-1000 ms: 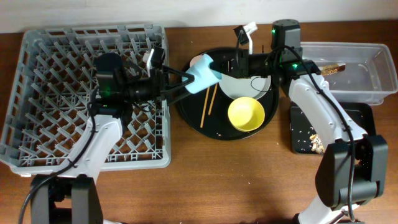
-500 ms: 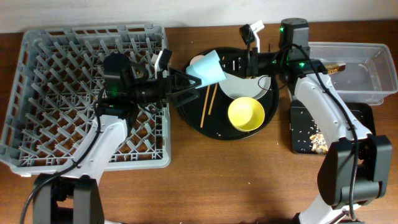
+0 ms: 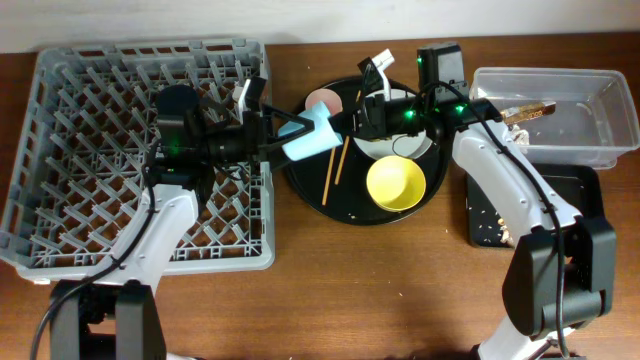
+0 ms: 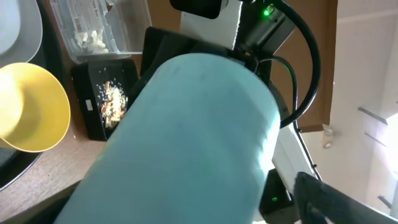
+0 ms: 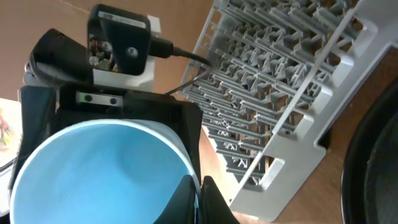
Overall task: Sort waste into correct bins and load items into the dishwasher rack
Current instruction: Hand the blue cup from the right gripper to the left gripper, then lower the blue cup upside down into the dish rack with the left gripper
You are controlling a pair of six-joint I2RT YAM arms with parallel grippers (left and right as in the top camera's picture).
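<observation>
You hold the small light-blue cup (image 3: 315, 135) by its rim in right gripper, mouth rightward. Left gripper straddles the cup, still open. Grey pegged rack (image 3: 230, 262) just left.

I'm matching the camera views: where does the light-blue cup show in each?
Overhead: light-blue cup just right of the dishwasher rack.
Left wrist: cup fills the middle.
Right wrist: cup lower left, mouth facing camera.
Shared: the rack, in overhead and right wrist.
</observation>
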